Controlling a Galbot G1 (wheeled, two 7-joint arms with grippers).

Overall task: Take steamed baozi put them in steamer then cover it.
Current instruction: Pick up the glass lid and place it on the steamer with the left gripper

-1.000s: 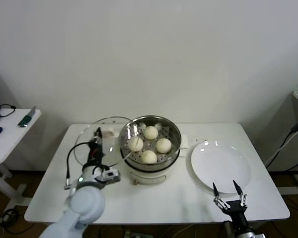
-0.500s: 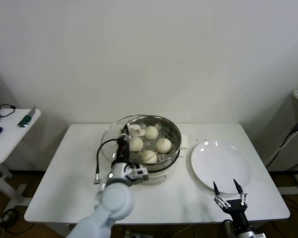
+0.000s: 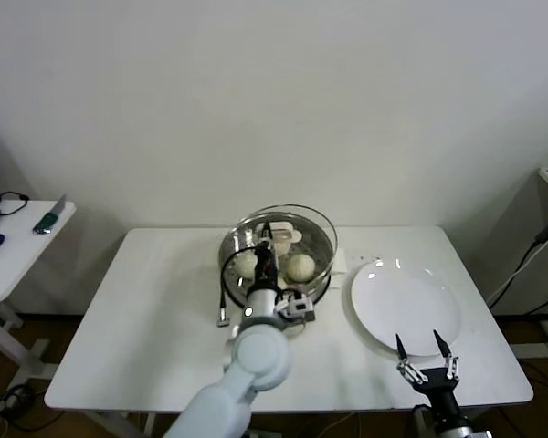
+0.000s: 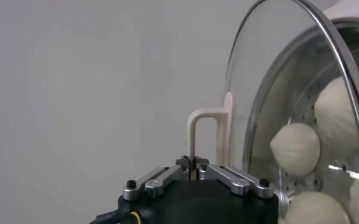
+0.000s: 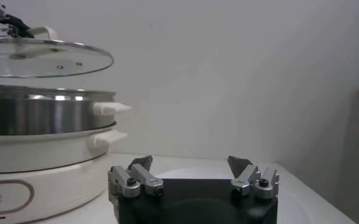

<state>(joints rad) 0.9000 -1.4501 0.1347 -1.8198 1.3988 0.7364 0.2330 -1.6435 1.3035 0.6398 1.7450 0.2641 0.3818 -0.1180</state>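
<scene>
You see the left gripper (image 3: 268,239) above the steamer (image 3: 321,271), clamped narrow on the cream-white handle (image 4: 205,137) of the cover (image 3: 297,222); the left wrist view shows both fingers (image 4: 161,178) pinched against the handle's upright bar. The cover hangs clear of the steamer, and the right wrist view shows a gap between the glass disc and the steel rim. In the head view the cover overlaps most of the basket, offset slightly toward 1 o'clock from the steamer's centre. The steamer stands on its white base (image 5: 42,164) near the middle of the table (image 3: 146,310), toward the back edge. The baozi (image 3: 300,267) lie inside the basket on the perforated floor; you can make out only part of the set past the arm, and the left wrist view shows several through the glass. A white plate (image 3: 406,306) lies flat at 3 o'clock from the steamer, just beside it and not touching. The right gripper (image 3: 425,354) waits at the near edge of the table, at 6 o'clock from the plate, fingers spread wide and holding nothing.
</scene>
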